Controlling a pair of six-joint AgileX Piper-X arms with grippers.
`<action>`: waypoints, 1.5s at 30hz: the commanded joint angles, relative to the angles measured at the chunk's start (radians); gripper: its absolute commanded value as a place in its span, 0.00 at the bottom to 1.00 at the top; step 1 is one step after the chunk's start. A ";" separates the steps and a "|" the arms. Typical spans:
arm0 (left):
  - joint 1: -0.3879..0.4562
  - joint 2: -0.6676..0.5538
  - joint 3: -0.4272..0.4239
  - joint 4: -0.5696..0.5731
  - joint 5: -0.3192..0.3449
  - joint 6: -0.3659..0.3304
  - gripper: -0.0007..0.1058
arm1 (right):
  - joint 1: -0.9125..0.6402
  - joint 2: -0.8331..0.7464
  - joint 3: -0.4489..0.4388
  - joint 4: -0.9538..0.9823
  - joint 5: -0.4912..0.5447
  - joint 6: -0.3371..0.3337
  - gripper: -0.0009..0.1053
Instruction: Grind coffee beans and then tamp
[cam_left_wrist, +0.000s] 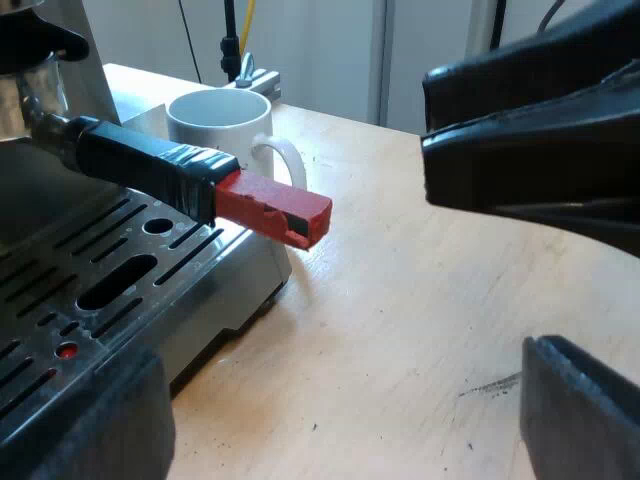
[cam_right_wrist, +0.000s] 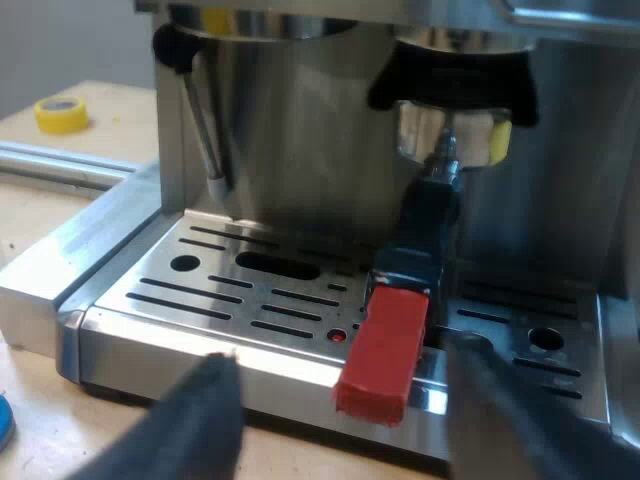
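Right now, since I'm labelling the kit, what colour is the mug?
White; the mug shows best in the left wrist view.

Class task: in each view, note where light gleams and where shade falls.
Left wrist view: the white mug is brightly lit, the drip tray slots dark. Right wrist view: the drip tray's front edge gleams; shade sits under the holder.

Mug base lay hidden behind the holder's handle, at the mug's six o'clock. Blue object was cut by the edge, unidentifiable. Top of the machine was cut off.
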 joint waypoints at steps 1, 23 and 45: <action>-0.007 0.001 -0.005 -0.012 0.006 -0.013 0.69 | -0.029 -0.007 -0.055 0.109 0.005 0.052 0.52; -0.007 0.001 -0.005 -0.012 0.006 -0.013 0.69 | -0.363 0.106 -0.320 0.598 -0.468 0.281 0.63; -0.007 0.001 -0.005 -0.012 0.006 -0.013 0.69 | -0.472 0.246 -0.330 0.548 -0.592 0.373 0.59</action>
